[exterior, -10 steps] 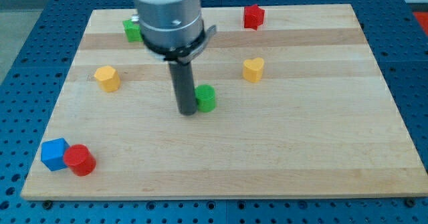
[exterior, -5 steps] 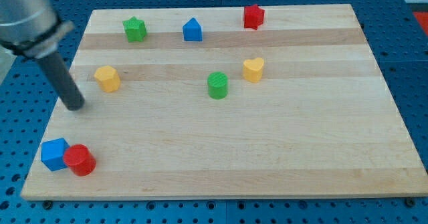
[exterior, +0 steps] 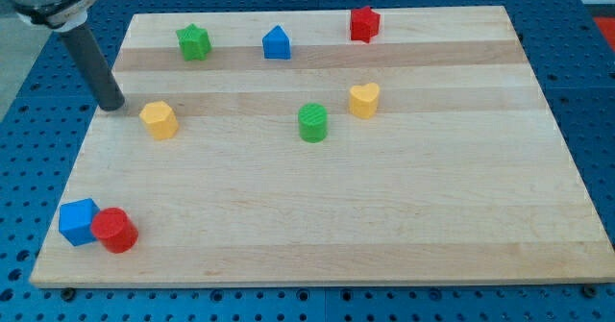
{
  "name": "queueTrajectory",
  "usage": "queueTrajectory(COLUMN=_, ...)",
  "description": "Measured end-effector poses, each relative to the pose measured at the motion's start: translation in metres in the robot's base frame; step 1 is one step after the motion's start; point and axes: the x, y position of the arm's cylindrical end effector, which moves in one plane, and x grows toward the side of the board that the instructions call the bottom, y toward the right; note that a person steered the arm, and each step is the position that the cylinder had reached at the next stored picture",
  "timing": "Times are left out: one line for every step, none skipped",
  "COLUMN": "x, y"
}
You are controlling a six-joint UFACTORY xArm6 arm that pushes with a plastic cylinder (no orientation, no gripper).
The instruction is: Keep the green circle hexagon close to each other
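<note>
Green circle block stands a little above the middle of the wooden board, just to the left of the yellow heart, the two near each other but not touching. The yellow hexagon sits well apart from it, over toward the board's left edge. The rod ends in my tip, which is at the board's left edge, just up and to the left of the yellow hexagon, close to it but with a sliver of bare wood between them. It has no jaws and carries nothing; it is moving, pointing straight down, its upper part running out of the view's top left corner.

Along the top of the board lie a green star-like block, a blue house-shaped block and a red star-like block. Down in the bottom left corner a blue cube and a red cylinder sit touching.
</note>
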Motion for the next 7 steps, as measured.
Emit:
queueTrajectory(x=0.025, y=0.001)
queueTrajectory(x=0.034, y=0.032)
queueTrajectory(x=0.018, y=0.082)
queueTrajectory(x=0.014, y=0.147)
queueTrajectory(x=0.013, y=0.195)
queueTrajectory(x=-0.005, y=0.189)
queueTrajectory(x=-0.030, y=0.118)
